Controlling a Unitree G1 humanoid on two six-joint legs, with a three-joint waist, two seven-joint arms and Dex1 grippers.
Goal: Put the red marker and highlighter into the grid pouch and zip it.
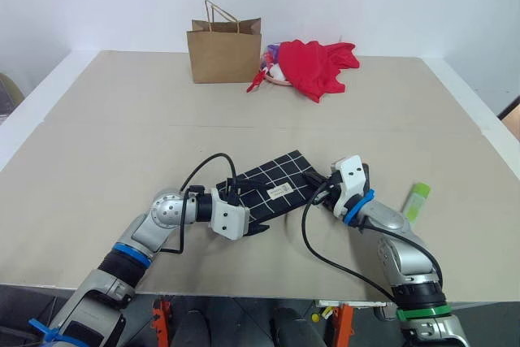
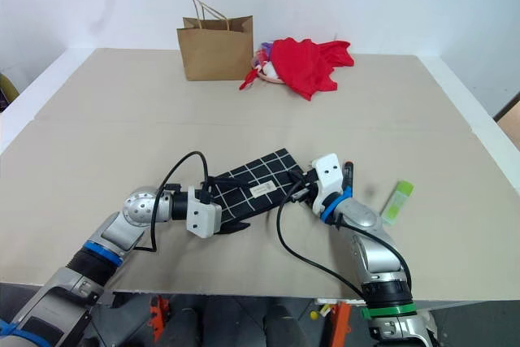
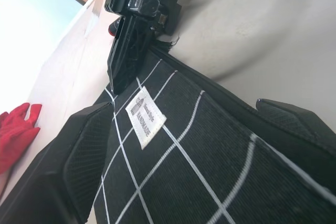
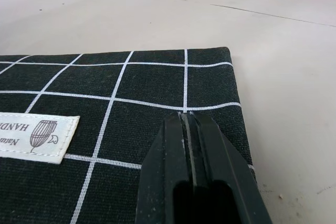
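The grid pouch (image 1: 275, 184) lies flat on the table in front of me, black with white lines and a small white label (image 3: 146, 116). My left gripper (image 1: 250, 210) is open, one finger (image 3: 84, 156) on each side of the pouch's near-left end. My right gripper (image 1: 314, 193) is shut, and its fingertips (image 4: 186, 129) rest on the pouch's right end. Whether they pinch anything I cannot tell. The light-green highlighter (image 1: 418, 200) lies on the table to the right of my right arm. The red marker is partly hidden behind my right gripper.
A brown paper bag (image 1: 225, 50) stands at the back of the table, with a red cloth (image 1: 318, 65) heaped beside it on the right. The table's front edge (image 1: 268, 292) runs just below both forearms. Black cables loop from both wrists.
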